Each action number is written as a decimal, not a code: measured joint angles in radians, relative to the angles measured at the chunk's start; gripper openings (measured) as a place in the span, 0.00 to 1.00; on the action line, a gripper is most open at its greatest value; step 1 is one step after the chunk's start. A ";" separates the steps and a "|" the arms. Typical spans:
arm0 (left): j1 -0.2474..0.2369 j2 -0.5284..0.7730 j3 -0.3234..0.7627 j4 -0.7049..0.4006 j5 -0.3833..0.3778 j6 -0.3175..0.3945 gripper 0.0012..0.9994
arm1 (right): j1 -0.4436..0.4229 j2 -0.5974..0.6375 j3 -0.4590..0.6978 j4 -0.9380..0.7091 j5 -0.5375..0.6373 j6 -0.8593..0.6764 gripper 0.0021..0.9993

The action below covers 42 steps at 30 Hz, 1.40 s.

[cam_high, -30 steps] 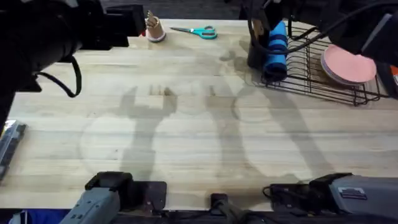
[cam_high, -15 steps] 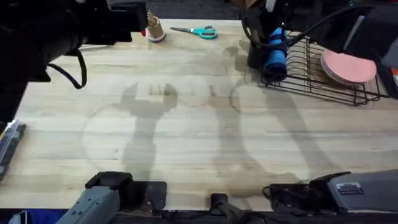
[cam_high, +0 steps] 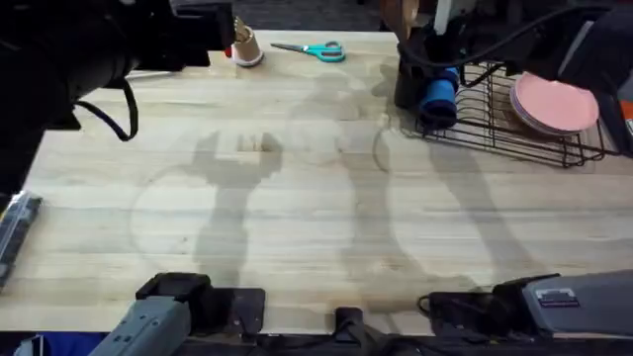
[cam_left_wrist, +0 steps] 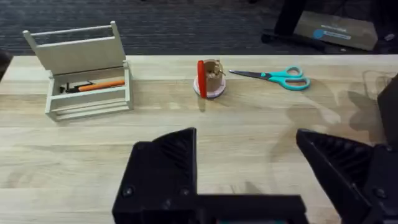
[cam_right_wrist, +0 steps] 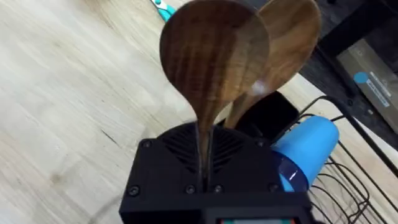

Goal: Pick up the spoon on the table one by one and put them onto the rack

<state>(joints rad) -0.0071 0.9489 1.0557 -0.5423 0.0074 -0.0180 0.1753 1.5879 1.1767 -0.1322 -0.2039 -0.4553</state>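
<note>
- Spoon [cam_right_wrist: 214, 59] is sitting upright in the right gripper [cam_right_wrist: 205, 158], bowl up, handle running straight down between the closed fingers; long axis is standing near vertical.
- Second wooden spoon [cam_right_wrist: 291, 31] is standing just behind the first, its handle dropping toward the black utensil cup [cam_right_wrist: 268, 115]. Judging it already stowed in the cup.
- Right arm is working at the far right of the table [cam_high: 297, 198], over the near end of the rack [cam_high: 504, 124]; in the overhead view its gripper is hanging beside the cup, with a blue cylinder [cam_high: 435, 96] lying just beside it on the rack.
- Pink plates [cam_high: 554, 104] are sitting in the rack's slots, well apart from the cup.
- Key relation: the cup is lying just beyond and below the held spoon, so the handle tip is pointing roughly down toward the opening. Cannot tell whether the tip is already inside the rim. Judging the next move as a short lowering, then a release.
- Risk, as a guess: handle tip catching the cup rim or knocking the spoon already there.
- Left gripper [cam_left_wrist: 249, 180] is hanging open and empty over the far left of the table, fingers spread wide.
- Ahead of it: beige slatted holder [cam_left_wrist: 84, 71] with an orange item inside, small brown cup of thin items with a red item at its side, teal scissors [cam_left_wrist: 277, 76].
- No loose spoon visible on the table; right arm is plainly the nearer one to the rack.
</note>
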 joint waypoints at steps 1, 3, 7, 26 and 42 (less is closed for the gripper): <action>0.000 0.000 0.000 0.000 0.000 0.000 0.99 | -0.002 0.000 0.000 -0.003 -0.002 0.000 0.03; 0.000 0.000 0.000 0.000 0.000 0.000 0.99 | -0.004 0.000 0.001 -0.005 -0.002 0.001 0.03; 0.000 0.000 0.000 0.000 0.000 0.000 0.99 | -0.007 0.000 0.002 -0.009 -0.002 -0.001 0.06; 0.000 0.000 0.000 0.000 0.000 0.000 0.99 | -0.010 -0.001 0.002 0.019 0.002 -0.072 0.98; 0.000 0.000 0.000 0.000 0.000 0.000 0.99 | -0.009 -0.189 0.003 -0.153 0.002 -0.035 0.99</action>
<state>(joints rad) -0.0071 0.9489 1.0557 -0.5425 0.0074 -0.0181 0.1659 1.3993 1.1793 -0.2847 -0.2018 -0.4898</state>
